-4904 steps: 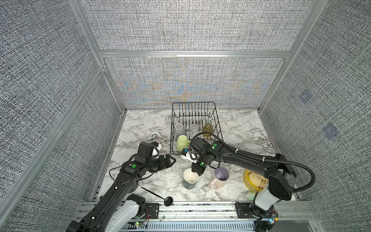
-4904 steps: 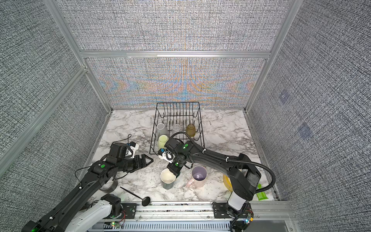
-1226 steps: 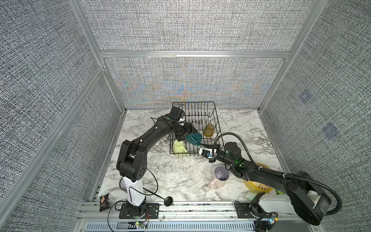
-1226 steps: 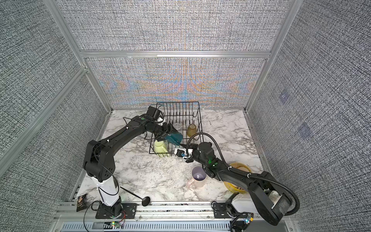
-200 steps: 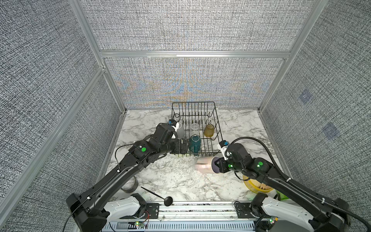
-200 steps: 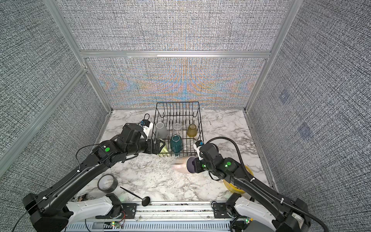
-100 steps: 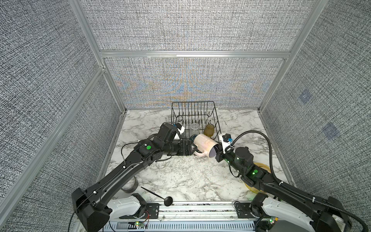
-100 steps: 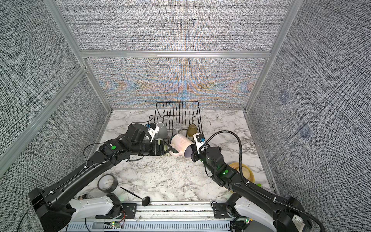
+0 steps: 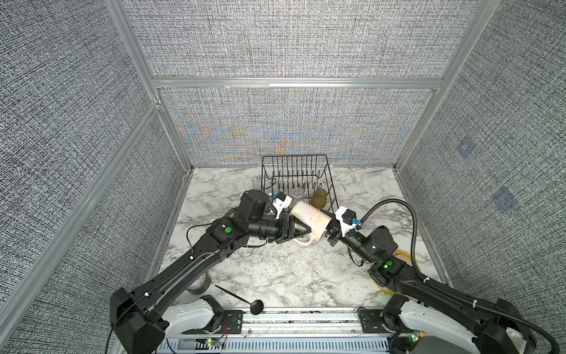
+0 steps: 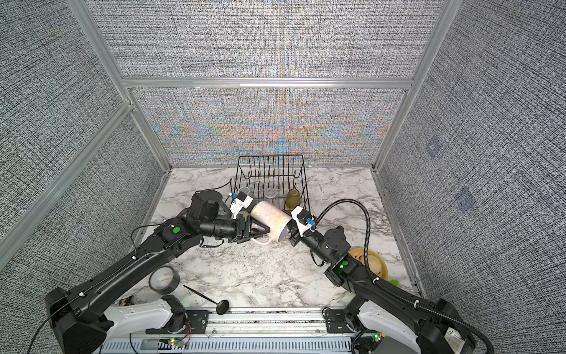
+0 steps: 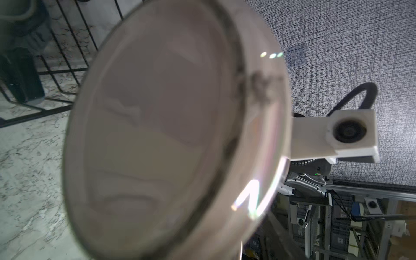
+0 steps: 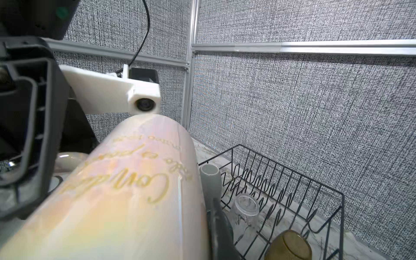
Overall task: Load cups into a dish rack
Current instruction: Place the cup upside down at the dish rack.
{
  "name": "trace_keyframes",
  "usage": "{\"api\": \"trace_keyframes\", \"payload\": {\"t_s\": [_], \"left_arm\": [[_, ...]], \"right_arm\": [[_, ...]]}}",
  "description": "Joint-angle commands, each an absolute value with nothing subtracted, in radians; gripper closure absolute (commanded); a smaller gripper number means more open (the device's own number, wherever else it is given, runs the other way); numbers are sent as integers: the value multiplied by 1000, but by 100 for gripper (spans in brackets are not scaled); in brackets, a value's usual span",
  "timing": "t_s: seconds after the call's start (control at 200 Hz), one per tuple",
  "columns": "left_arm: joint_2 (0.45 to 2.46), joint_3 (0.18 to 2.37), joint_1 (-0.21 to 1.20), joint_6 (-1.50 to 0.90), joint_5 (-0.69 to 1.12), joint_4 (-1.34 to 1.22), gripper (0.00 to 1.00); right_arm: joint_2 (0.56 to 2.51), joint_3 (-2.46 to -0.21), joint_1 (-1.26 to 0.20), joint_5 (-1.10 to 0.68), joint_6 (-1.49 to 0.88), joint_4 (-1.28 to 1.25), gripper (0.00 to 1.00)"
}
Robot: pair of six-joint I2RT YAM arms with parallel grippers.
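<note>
Pink mug (image 9: 309,216) is up off the counter (image 9: 275,275), lying on its side at a tilt, right at the 6 o'clock edge of the dish rack (image 9: 294,156) in both top views. Its base points to about 10 o'clock and its lavender mouth to about 4 o'clock, with the handle hanging down toward 6.

Right end effector (image 9: 330,236) comes in from 4 o'clock and is pinched tight on the rim at the mouth end, so that one's got the mug for sure. Left end effector (image 9: 295,230) comes in from 9 o'clock, and its black fingers (image 9: 298,225) sit spread either side of the mug's lower flank, just by the handle. Jaws look partway open, but honestly I can't tell if they're pressing on the mug or only around it. Right wrist view shows one left finger (image 12: 56,101) close beside the mug wall, with the gold script on the mug facing the camera. Left wrist view is basically all mug base, and blurry.

Inside the rack, near its 6 o'clock end, there's a grey mug (image 12: 210,180) on the 9 o'clock side, a clear glass (image 12: 246,206) in the middle and an amber tumbler (image 12: 290,246) on the 3 o'clock side. The pink mug sits higher than those three, and the grey one is just beside it in the right wrist view.
</note>
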State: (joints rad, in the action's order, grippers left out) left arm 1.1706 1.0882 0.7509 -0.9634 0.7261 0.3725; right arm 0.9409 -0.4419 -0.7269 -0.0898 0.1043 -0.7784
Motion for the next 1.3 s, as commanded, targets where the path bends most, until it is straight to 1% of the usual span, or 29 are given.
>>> {"api": "trace_keyframes", "payload": {"t_s": [0.0,0.045,0.145,0.205,0.27,0.305,0.365,0.465,0.485,0.52,0.555,0.68,0.77,0.88,1.021,1.081,1.111,1.121,1.131,1.136,1.146,1.251,1.296], "left_arm": [[1172,1090,753,-994,813,272,55],[1173,1085,752,-999,816,269,60],[1177,1071,752,-1020,836,225,78],[1183,1063,752,-1040,863,186,86],[1190,1061,753,-1048,880,166,100],[1192,1062,753,-1045,882,160,100],[1193,1065,752,-1031,878,155,100],[1194,1070,753,-1009,882,138,100],[1193,1070,753,-1001,877,142,100],[1188,1079,752,-979,854,164,100],[1181,1092,750,-948,815,200,100],[1160,1156,750,-778,617,317,100],[1168,1198,750,-682,501,337,100],[1203,1233,750,-615,436,327,100],[1301,1325,752,-487,363,407,100],[1354,1376,753,-434,328,451,100],[1378,1400,753,-414,319,462,100],[1386,1405,752,-407,317,464,100],[1393,1410,752,-398,316,464,100],[1397,1414,752,-395,315,464,100],[1403,1417,752,-388,312,461,100],[1461,1418,756,-311,243,402,100],[1487,1419,756,-284,212,382,100]], "right_arm": [[933,-428,-732,-147,163,-954,100],[934,-420,-732,-147,183,-968,100],[932,-412,-733,-150,213,-977,100],[936,-409,-732,-150,229,-979,100],[946,-408,-731,-147,237,-989,100],[951,-410,-731,-151,239,-990,100],[947,-415,-731,-155,239,-970,95],[935,-429,-730,-154,241,-893,79],[933,-431,-730,-154,243,-879,75],[929,-430,-730,-152,244,-860,64],[921,-427,-730,-148,247,-845,59],[868,-409,-730,-113,253,-757,50],[842,-371,-730,-97,268,-731,42],[788,-318,-730,-68,281,-709,35],[644,-283,-730,6,280,-548,31],[589,-271,-730,51,276,-501,27],[561,-269,-730,85,265,-474,21],[552,-270,-730,94,258,-465,16],[543,-268,-730,103,252,-454,6],[538,-267,-729,107,249,-449,4],[533,-267,-729,117,245,-438,2],[486,-249,-727,238,195,-374,1],[488,-238,-723,338,155,-363,1]]}}
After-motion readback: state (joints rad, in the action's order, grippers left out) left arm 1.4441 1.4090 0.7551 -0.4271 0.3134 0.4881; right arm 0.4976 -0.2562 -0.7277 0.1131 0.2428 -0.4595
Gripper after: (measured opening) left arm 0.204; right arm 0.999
